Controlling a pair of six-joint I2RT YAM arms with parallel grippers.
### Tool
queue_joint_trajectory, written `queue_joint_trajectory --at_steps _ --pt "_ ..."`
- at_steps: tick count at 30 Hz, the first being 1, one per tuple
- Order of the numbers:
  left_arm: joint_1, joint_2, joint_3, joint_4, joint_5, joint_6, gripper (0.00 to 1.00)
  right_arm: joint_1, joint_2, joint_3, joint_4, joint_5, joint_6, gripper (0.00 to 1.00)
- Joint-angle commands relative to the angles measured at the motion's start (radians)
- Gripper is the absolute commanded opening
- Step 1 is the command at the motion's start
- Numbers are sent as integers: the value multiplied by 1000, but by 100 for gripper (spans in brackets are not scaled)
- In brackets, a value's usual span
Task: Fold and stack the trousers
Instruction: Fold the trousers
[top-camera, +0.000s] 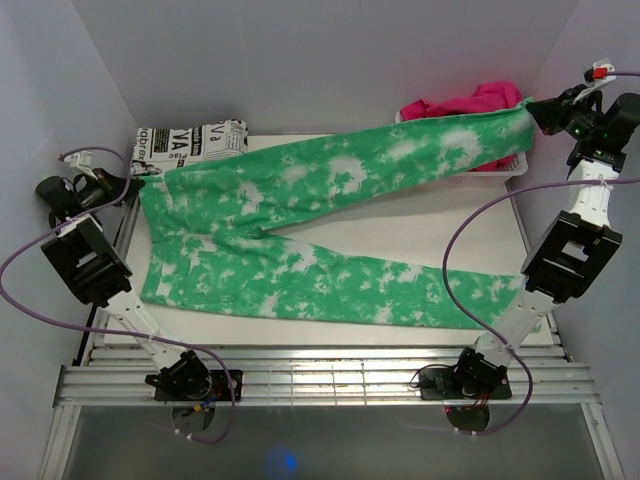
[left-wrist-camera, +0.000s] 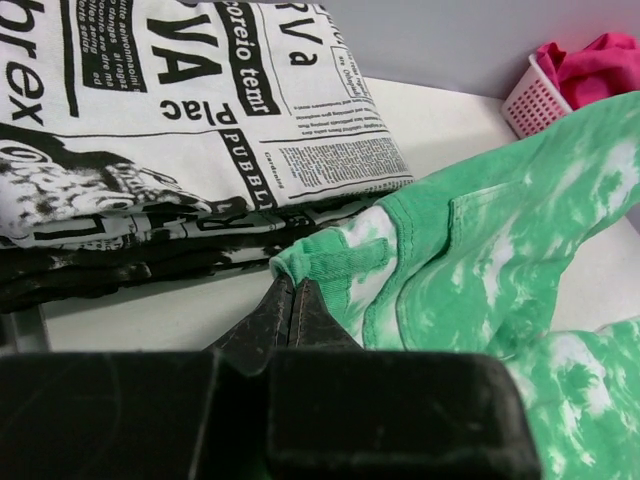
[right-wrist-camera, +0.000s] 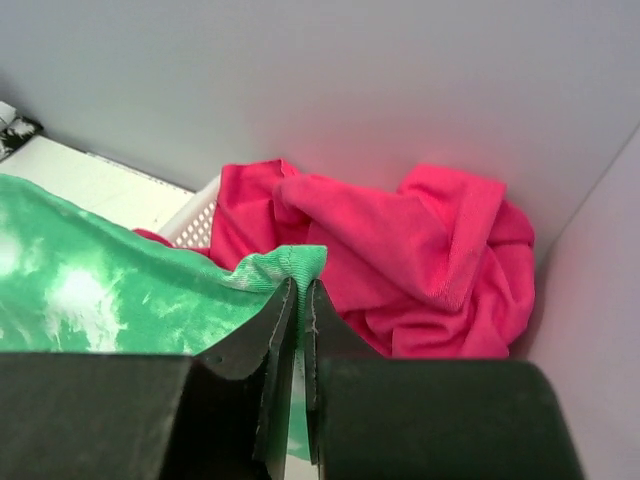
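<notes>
While the trousers (top-camera: 300, 230) lie spread across the table (top-camera: 420, 225), waist at the left and both legs running to the right, the left gripper (left-wrist-camera: 293, 300) is clenched on the far corner of the waistband, just beside the folded newsprint-patterned cloth (left-wrist-camera: 150, 110). Over at the far right, the right gripper (right-wrist-camera: 298, 300) pinches the hem of the far leg, holding it over the white basket (right-wrist-camera: 190, 225) where the hot-pink cloth (right-wrist-camera: 420, 250) sits bunched. The far leg stretches between the two claws. The near leg lies flat, its hem near the table's right edge.
</notes>
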Motion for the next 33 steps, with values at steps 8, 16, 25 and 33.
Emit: queue_joint_trajectory --at_steps 8,16,25,33 --pt "62 -44 -27 407 116 -197 0 -32 -45 -104 358 -162 167 8" --pt "104 -102 -120 554 244 -223 0 -101 -218 -371 494 -282 233 8" --pt "188 -62 -213 1319 389 -825 0 -248 -392 -604 722 -477 352 8" --pt "271 -229 -468 1347 590 -671 0 -388 -452 -903 1138 -719 593 8"
